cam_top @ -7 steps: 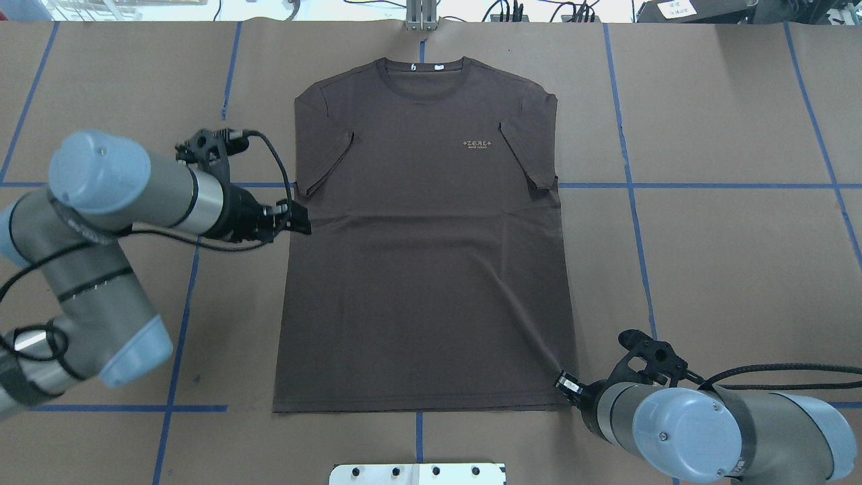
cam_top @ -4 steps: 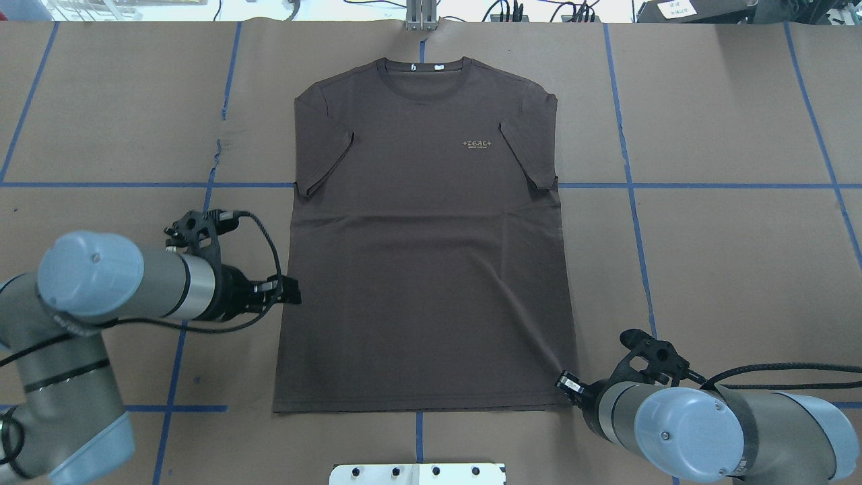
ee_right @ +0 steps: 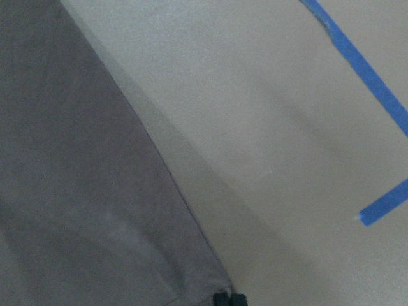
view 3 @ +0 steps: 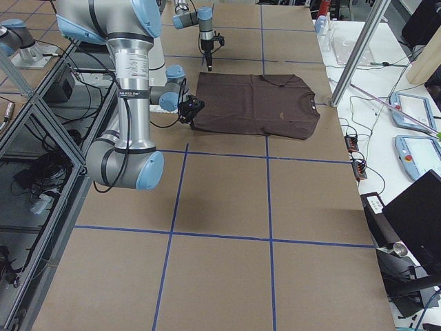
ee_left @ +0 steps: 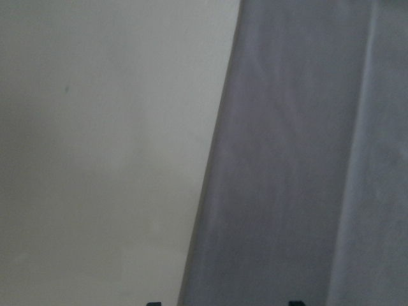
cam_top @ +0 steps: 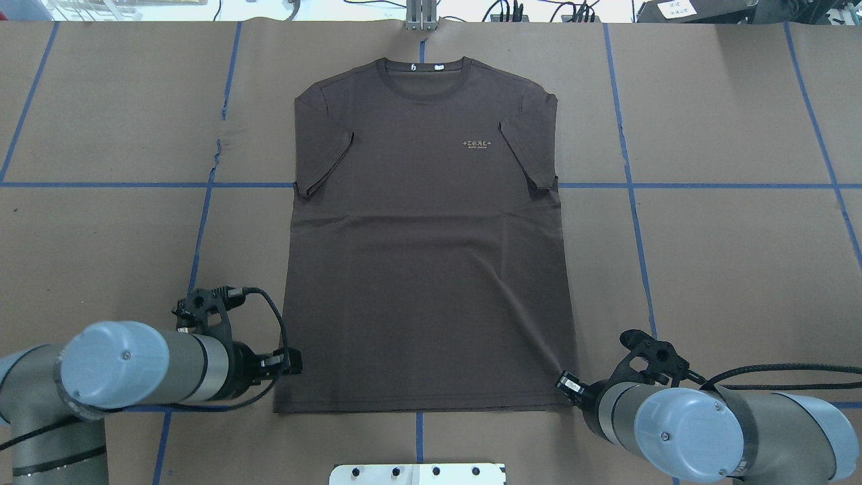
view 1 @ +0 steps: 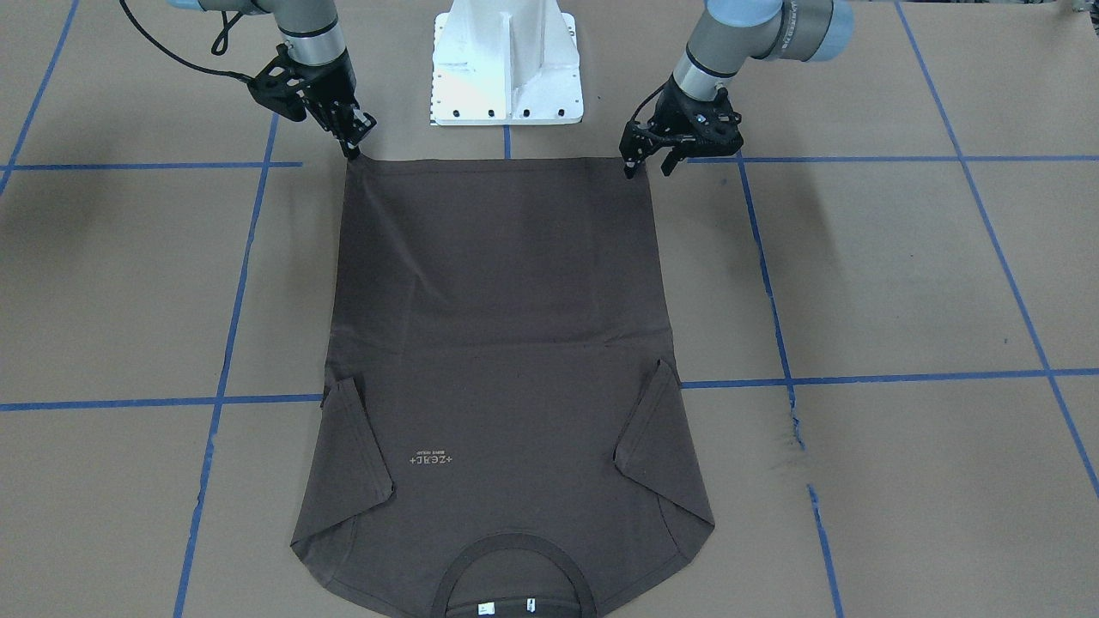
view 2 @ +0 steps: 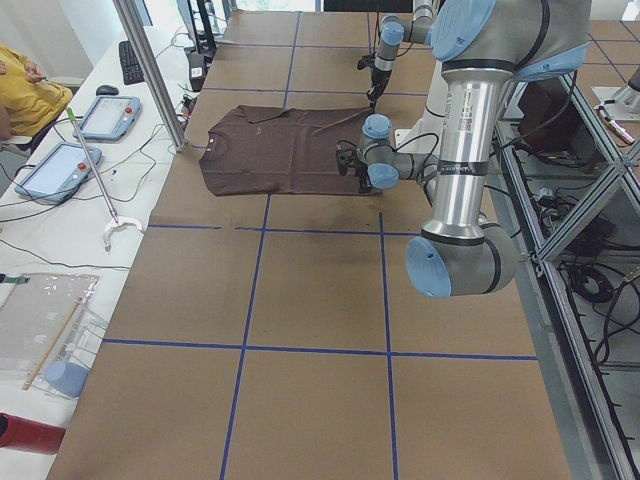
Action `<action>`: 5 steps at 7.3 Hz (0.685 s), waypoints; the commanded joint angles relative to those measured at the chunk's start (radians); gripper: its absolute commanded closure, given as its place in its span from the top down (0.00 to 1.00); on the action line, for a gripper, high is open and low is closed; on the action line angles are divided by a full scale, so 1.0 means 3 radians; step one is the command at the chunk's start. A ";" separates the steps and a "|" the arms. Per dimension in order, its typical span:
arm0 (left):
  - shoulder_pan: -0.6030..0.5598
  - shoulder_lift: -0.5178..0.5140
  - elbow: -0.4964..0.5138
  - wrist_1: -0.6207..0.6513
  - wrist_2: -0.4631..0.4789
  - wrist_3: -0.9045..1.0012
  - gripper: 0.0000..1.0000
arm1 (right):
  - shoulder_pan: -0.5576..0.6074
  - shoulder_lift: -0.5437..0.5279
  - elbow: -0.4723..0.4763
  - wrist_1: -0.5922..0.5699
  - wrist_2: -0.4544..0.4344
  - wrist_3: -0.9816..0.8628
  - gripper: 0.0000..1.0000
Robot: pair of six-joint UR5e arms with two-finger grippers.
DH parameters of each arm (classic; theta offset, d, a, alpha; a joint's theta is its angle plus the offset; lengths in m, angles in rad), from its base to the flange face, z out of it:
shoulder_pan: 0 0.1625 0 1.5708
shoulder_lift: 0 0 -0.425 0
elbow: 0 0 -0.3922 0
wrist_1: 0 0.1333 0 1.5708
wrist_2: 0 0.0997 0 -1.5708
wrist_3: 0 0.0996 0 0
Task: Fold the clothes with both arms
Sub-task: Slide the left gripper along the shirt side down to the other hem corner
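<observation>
The dark brown T-shirt (cam_top: 424, 256) lies flat and face up on the brown table, collar at the far edge, hem near the robot, both sleeves folded inward. My left gripper (cam_top: 294, 364) is open beside the hem's left corner; in the front view (view 1: 650, 167) its fingers stand apart, and the left wrist view shows the shirt's side edge (ee_left: 210, 191) running between the fingertips. My right gripper (cam_top: 564, 384) is shut on the hem's right corner, also seen in the front view (view 1: 354, 148) and with closed fingertips (ee_right: 229, 298) in the right wrist view.
The white base block (view 1: 506, 64) stands just behind the hem, between the two arms. Blue tape lines (cam_top: 202, 222) cross the brown paper table. A metal post (cam_top: 421, 17) stands beyond the collar. Side benches hold tablets (view 2: 60, 165) and cables.
My left arm has moved along the shirt's left edge from sleeve level toward the robot, down to the hem corner. The right arm and the shirt have not moved.
</observation>
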 commanded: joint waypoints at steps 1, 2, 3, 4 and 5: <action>0.0200 -0.0039 -0.0012 0.0106 0.0131 -0.0148 0.72 | -0.0001 0.0000 -0.0006 0.0000 0.0002 0.0000 0.00; 0.0226 -0.0034 -0.0007 0.0111 0.0147 -0.0148 0.71 | -0.0001 -0.0005 -0.0006 0.0000 0.0002 0.0000 0.00; 0.0231 -0.0039 -0.0002 0.0111 0.0147 -0.0148 0.71 | -0.0001 -0.0005 -0.0006 0.0000 0.0002 0.0000 0.00; 0.0237 -0.0034 0.0009 0.0111 0.0152 -0.0148 0.70 | -0.0001 -0.0005 -0.0006 0.0000 0.0002 0.0000 0.00; 0.0237 -0.0013 0.0014 0.0111 0.0152 -0.0148 0.69 | -0.0001 -0.0005 -0.0011 0.0000 0.0002 0.0000 0.00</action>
